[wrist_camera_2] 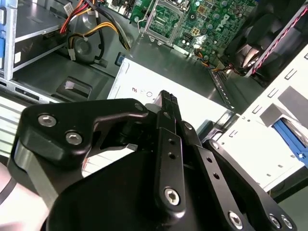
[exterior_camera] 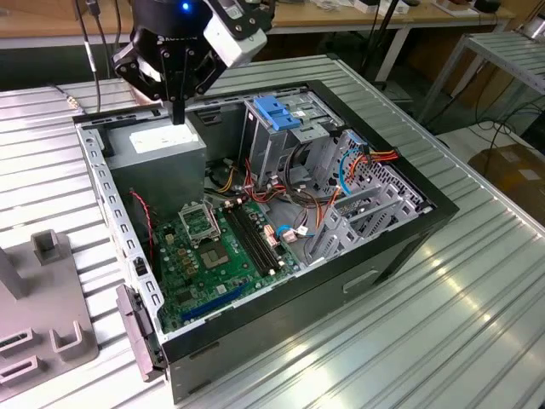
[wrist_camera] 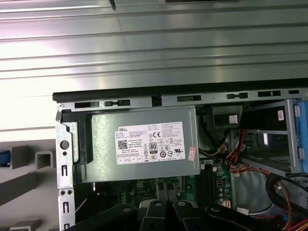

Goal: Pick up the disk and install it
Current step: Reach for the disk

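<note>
Work barely begun, by the look: hovered with jaws pressed together and empty over the power supply (exterior_camera: 153,166) inside the open case (exterior_camera: 281,315). Judged the disk (wrist_camera_2: 288,135) unpicked, apparently lying outside on the grey fixture (exterior_camera: 43,298); found drive cage (exterior_camera: 264,149) unfilled.

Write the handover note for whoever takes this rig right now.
Gripper: fingers shut, nothing between them. It is poised over the power supply box at one corner of the open computer case; whether it touches the box is unclear.
Disk: not in the fingers.
Drive cage with the blue latch stands beside the power supply box.
Done: nothing that shows.
Left: the pickup and the install.
</note>
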